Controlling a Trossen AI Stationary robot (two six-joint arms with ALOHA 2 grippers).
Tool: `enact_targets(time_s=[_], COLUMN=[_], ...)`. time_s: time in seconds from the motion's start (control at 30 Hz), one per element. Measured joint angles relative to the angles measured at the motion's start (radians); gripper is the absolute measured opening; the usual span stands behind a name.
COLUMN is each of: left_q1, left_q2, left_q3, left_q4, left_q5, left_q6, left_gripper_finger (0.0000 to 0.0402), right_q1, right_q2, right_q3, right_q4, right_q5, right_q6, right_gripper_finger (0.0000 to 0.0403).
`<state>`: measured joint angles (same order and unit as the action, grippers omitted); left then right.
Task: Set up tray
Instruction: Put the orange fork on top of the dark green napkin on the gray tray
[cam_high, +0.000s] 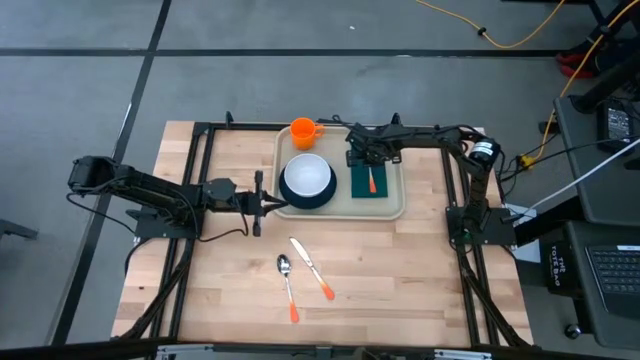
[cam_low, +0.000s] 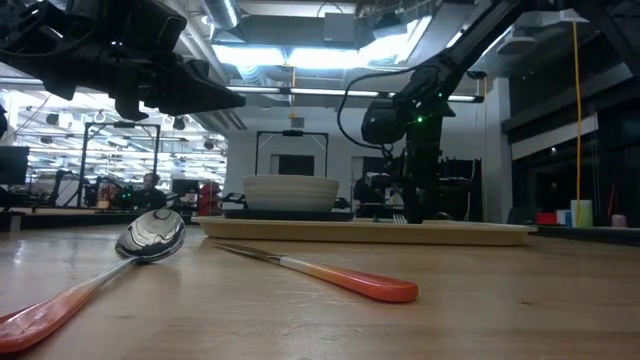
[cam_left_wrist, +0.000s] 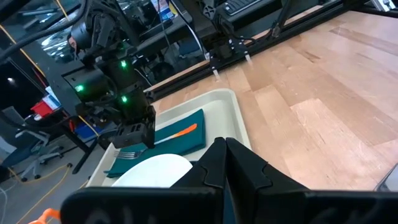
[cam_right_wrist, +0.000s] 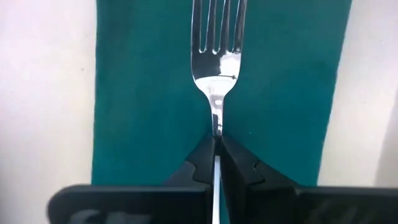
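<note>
The beige tray (cam_high: 340, 207) lies on the far half of the table. It carries a dark plate (cam_high: 288, 198) with a white bowl (cam_high: 307, 175), an orange cup (cam_high: 303, 130) and a dark green napkin (cam_high: 384, 186). An orange-handled fork (cam_high: 372, 182) lies along the napkin. My right gripper (cam_high: 365, 160) stands over the napkin's far end, shut on the fork. My left gripper (cam_high: 280, 206) is shut and hovers at the tray's near left corner, raised in the low view (cam_low: 235, 100). My right gripper (cam_right_wrist: 216, 138) pinches the fork by its metal neck (cam_right_wrist: 216, 115), just behind the tines, between the two fingertips. The fingers (cam_left_wrist: 134, 134) come from above, pointing down. The fork's orange handle (cam_left_wrist: 183, 130) rests on the napkin.
A spoon (cam_high: 287, 283) and a knife (cam_high: 312, 267), both orange-handled, lie on the bare wood near the table's middle, on the near side of the tray. A black frame runs along the table's left, right and far sides.
</note>
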<state>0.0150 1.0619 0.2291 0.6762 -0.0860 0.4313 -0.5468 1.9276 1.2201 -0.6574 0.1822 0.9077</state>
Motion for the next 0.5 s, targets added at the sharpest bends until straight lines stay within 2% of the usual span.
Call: enact_targets(time_s=[0.5], left_q1=[0.000], left_q2=[0.000], left_q3=[0.000], left_q4=[0.000], left_q5=[0.000], left_q6=[0.000], left_gripper_finger=[0.0005], right_q1=[-0.001], right_q2=[0.007], right_q3=[0.000], right_q4=[0.000], right_q5=[0.000], right_q6=[0.000], right_gripper_finger=[0.0024])
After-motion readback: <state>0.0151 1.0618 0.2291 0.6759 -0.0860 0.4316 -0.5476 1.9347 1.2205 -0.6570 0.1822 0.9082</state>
